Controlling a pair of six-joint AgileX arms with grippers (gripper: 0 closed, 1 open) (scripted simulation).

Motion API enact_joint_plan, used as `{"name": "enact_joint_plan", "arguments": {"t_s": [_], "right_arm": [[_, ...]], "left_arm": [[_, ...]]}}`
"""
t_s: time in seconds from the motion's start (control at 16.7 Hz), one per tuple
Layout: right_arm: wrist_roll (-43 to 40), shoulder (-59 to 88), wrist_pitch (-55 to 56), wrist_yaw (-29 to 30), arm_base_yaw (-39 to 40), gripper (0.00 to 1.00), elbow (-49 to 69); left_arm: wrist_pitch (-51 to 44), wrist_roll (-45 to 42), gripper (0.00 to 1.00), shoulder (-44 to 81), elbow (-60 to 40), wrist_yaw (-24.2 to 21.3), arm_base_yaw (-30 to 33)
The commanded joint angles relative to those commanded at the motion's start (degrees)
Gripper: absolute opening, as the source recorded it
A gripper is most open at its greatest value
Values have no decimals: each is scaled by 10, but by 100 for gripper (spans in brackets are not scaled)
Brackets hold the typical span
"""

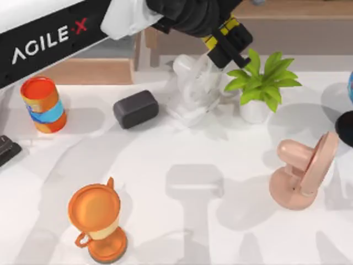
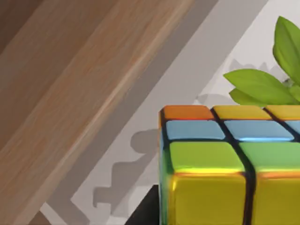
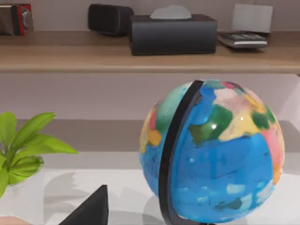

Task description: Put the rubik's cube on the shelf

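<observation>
near the table's far edge, the left pincer grips the rubik's cube short of the shelf; placement remains, by my estimate.

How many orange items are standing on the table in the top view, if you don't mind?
2: the orange-and-blue can near the table's left edge, and the orange trophy cup at the front left. Others may be hidden beneath the left arm.

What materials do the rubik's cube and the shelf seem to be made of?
The rubik's cube looks like glossy plastic: its coloured squares carry bright highlights between dark grid lines. The shelf looks like matte light-brown wood, with visible grain streaks and no shine.
</observation>
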State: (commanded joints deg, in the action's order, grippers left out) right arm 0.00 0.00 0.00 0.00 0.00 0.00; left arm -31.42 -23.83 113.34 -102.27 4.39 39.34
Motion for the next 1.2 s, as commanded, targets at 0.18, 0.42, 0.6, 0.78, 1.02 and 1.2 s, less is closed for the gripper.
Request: {"name": "enact_joint_plan", "arguments": {"t_s": [0.18,0.42,0.6,0.78,1.02,1.2], "right_arm": [[0,0,0,0,0,100,0],[0,0,0,0,0,100,0],[0,0,0,0,0,100,0],[0,0,0,0,0,100,0],[0,0,0,0,0,100,0],[0,0,0,0,0,100,0]], "left_arm": [[184,0,0,20,47,64,67],[448,13,0,79,102,170,104],[638,36,0,131,135,251,102],[789,70,0,167,167,317,89],[920,121,0,187,207,372,75],[962,144,0,190,225,386,72]]}}
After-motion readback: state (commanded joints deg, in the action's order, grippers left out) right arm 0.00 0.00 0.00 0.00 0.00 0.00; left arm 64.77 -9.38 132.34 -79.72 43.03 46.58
